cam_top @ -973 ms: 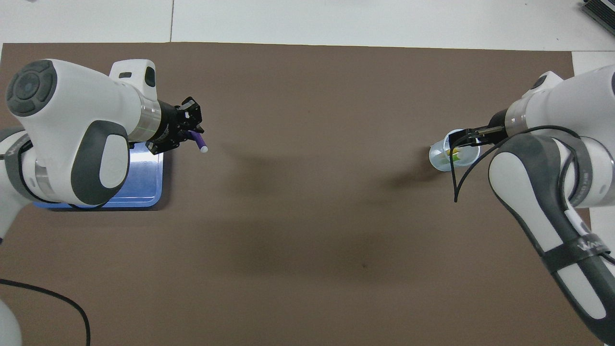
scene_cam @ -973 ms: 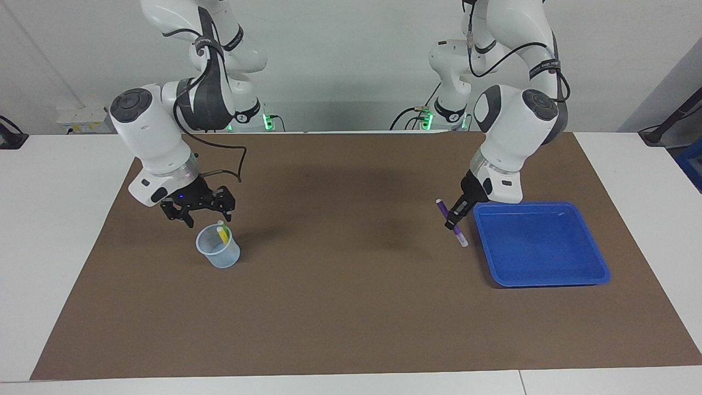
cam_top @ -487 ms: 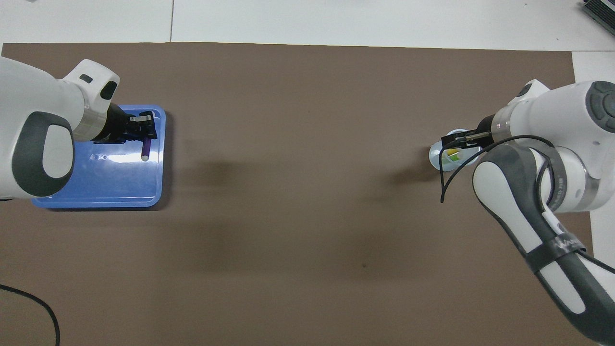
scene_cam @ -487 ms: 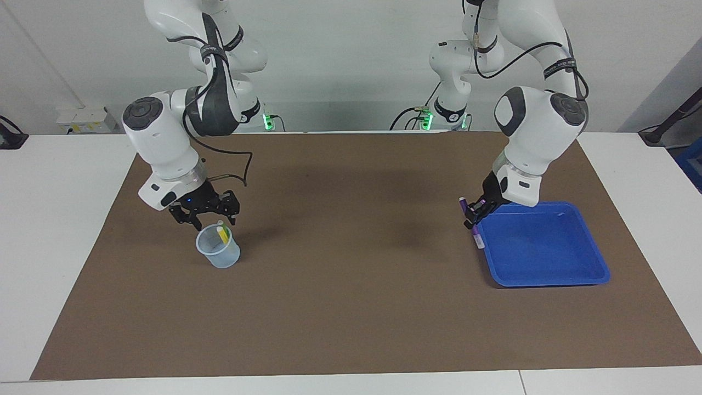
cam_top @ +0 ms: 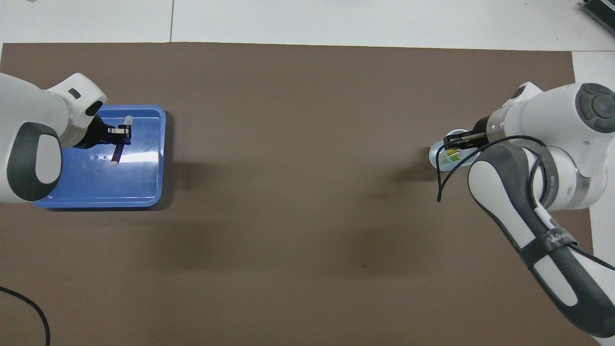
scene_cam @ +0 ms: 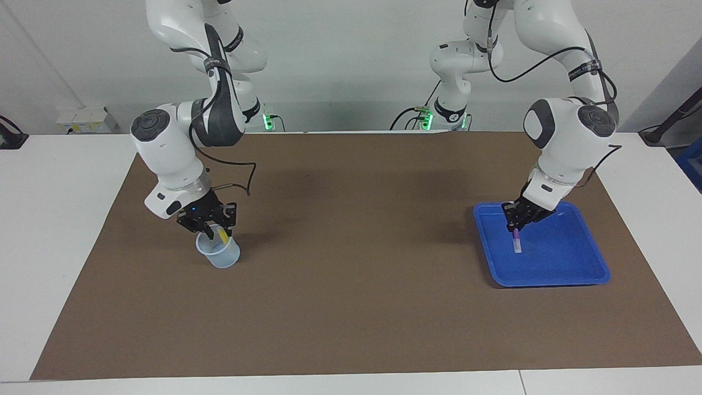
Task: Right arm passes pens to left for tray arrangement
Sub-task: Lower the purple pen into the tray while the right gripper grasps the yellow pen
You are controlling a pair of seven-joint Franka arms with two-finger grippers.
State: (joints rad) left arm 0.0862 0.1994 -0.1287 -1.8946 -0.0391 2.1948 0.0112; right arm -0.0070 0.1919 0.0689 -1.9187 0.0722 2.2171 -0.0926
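A: The left gripper (scene_cam: 517, 222) is clamped on the purple pen (scene_cam: 516, 240), low over the blue tray (scene_cam: 570, 274).

B: And the right gripper (scene_cam: 215, 226)?

A: Down in the cup (scene_cam: 222, 257) at the yellow pen (scene_cam: 222, 235); I can't tell whether it grips.

B: Risks?

A: Closing off-centre could tip the cup; releasing the purple pen tilted could let it roll.

The right claw (scene_cam: 215, 229) covers the mouth of the cup (scene_cam: 220, 257), so only a bit of the yellow pen (scene_cam: 222, 235) shows, and whether it grips it cannot be told. In the overhead view the left arm hides part of the tray (cam_top: 144, 192).
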